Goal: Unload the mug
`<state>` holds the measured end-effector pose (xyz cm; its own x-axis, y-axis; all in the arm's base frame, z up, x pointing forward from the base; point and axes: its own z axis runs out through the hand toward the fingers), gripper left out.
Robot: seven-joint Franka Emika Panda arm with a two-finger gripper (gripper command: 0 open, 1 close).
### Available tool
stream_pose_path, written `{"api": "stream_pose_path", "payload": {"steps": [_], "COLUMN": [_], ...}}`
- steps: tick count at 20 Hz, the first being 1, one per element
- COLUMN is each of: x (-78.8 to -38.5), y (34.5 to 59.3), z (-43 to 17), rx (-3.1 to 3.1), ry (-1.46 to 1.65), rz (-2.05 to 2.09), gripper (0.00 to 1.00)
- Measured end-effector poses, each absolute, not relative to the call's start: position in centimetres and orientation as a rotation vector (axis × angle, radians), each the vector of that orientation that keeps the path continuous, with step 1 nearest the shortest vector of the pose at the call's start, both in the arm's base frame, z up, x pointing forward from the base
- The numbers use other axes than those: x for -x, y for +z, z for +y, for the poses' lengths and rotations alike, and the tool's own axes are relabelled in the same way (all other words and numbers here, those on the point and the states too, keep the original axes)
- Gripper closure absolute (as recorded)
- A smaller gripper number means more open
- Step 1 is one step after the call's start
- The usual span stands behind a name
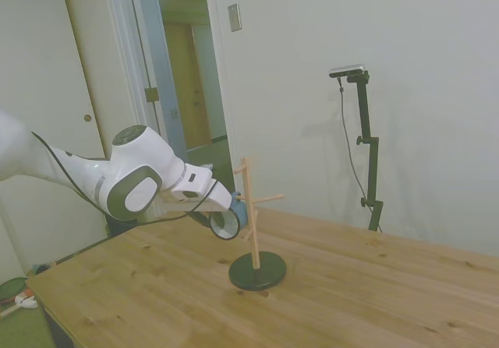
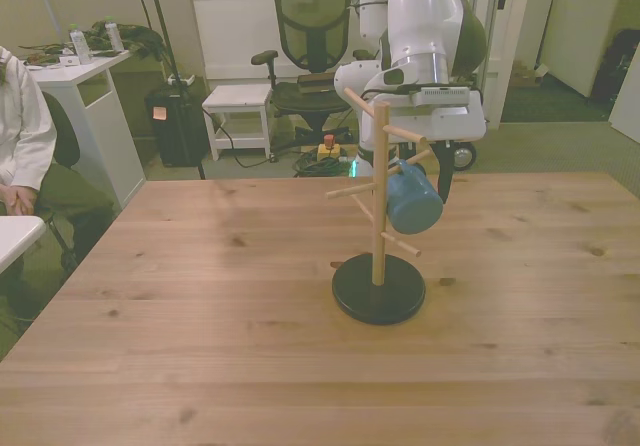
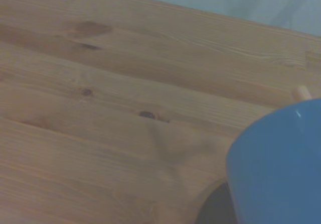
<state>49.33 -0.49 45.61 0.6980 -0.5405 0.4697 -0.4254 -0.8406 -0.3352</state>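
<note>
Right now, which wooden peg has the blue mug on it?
The middle peg on the front view's right of the stand carries the mug; the other pegs are bare.

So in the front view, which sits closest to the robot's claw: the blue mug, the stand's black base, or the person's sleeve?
1. Blue mug, hanging right at the gripper.
2. Black base, below on the table.
3. Person's white sleeve, far off at the front view's left edge.

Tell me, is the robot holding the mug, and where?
Cannot be told. The gripper is right at the mug on the stand, but only one of its fingers shows.
</note>
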Motion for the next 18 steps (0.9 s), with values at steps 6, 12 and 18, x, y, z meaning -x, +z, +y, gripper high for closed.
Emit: {"api": "stream_pose_path", "payload": {"steps": [6,12,18], "x": [-49.24,-49.08,-48.85], "y": [45.67,45.9,45.88], "z": [-0.64,-0.83,-0.67], "rx": [2.712,2.706,2.703], "ry": [-0.849,-0.853,-0.849], "rz": [0.76,0.742,0.719], "gripper": [1.0,1.0,1.0]}}
